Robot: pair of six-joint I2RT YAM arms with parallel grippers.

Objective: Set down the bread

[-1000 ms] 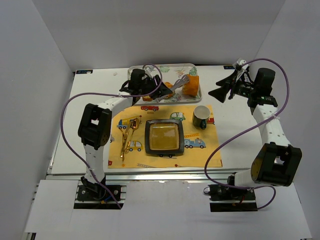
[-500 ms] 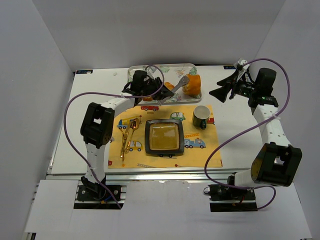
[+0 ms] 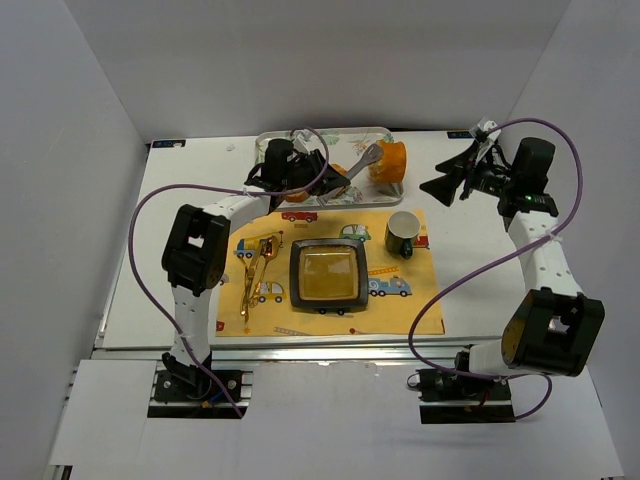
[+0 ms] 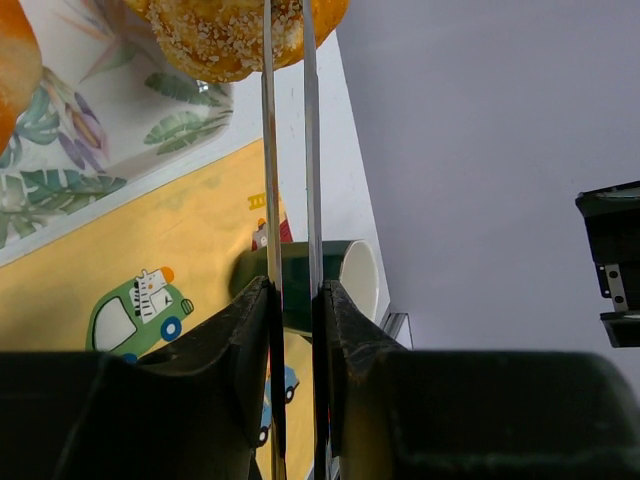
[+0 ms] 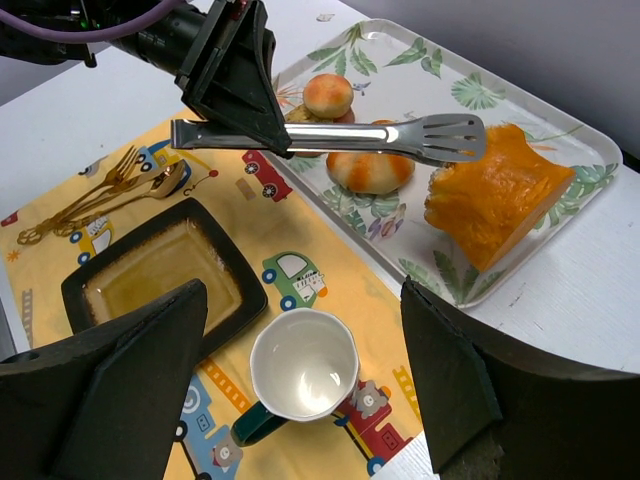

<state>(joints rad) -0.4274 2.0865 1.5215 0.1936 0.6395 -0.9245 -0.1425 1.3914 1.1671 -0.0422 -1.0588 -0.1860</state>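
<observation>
My left gripper (image 3: 300,170) is shut on the handle of metal tongs (image 3: 355,168). They reach over the leaf-print tray (image 3: 330,137). In the left wrist view the gripper (image 4: 295,300) squeezes the two blades (image 4: 270,150) close together. A large, seeded orange bread chunk is pinched between the blade tips (image 4: 235,35). Smaller rolls are on the tray. The dark square plate (image 3: 327,275) sits on the yellow placemat. My right gripper (image 3: 445,183) is open and empty.
A green mug (image 3: 403,233) with a white inside (image 5: 303,362) stands on the placemat (image 3: 400,305), right of the plate and below my right gripper (image 5: 303,292). Gold cutlery (image 3: 255,268) lies left of the plate. White walls close in the table.
My left gripper and the tongs have shifted slightly right over the tray. The orange bread chunk now sits a little farther back and right. The right arm has barely moved.
</observation>
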